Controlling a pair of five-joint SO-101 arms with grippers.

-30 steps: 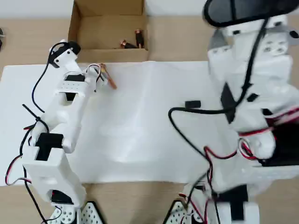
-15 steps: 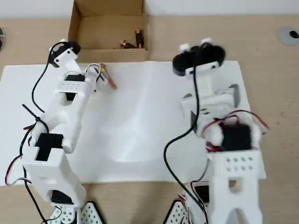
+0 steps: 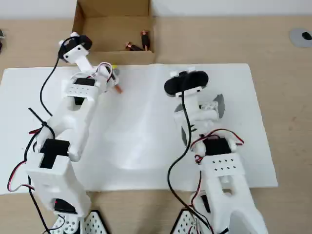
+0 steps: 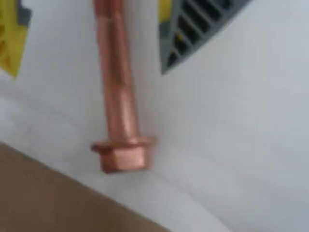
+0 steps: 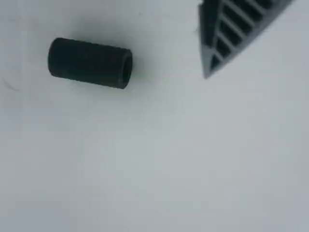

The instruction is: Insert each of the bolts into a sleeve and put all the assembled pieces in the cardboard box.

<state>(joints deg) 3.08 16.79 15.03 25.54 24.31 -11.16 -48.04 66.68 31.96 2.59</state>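
A copper bolt [image 4: 118, 96] lies on the white sheet [image 3: 146, 141] near its far edge, head toward the table, and shows as a bolt [image 3: 117, 88] just in front of the cardboard box [image 3: 79, 29]. My left gripper [image 4: 87, 72] stands open around it, a yellow fingertip [image 4: 10, 43] on one side and a grey ribbed fingertip [image 4: 193, 29] on the other, neither touching it. A black sleeve [image 5: 90, 63] lies on its side on the sheet, apart from the grey fingertip [image 5: 231, 34] of my right gripper [image 3: 214, 103], which is open over the sheet's middle right.
Two assembled pieces [image 3: 136, 46] lie in the box's near right corner. The wooden table [image 3: 209, 39] surrounds the sheet. A grey disc [image 3: 301, 35] sits at the far right. Both arm bases stand at the near edge.
The right arm has swung down from close under the camera and left, settling over the sheet. The left wrist has shifted slightly toward the box; the bolt stays about where it was.
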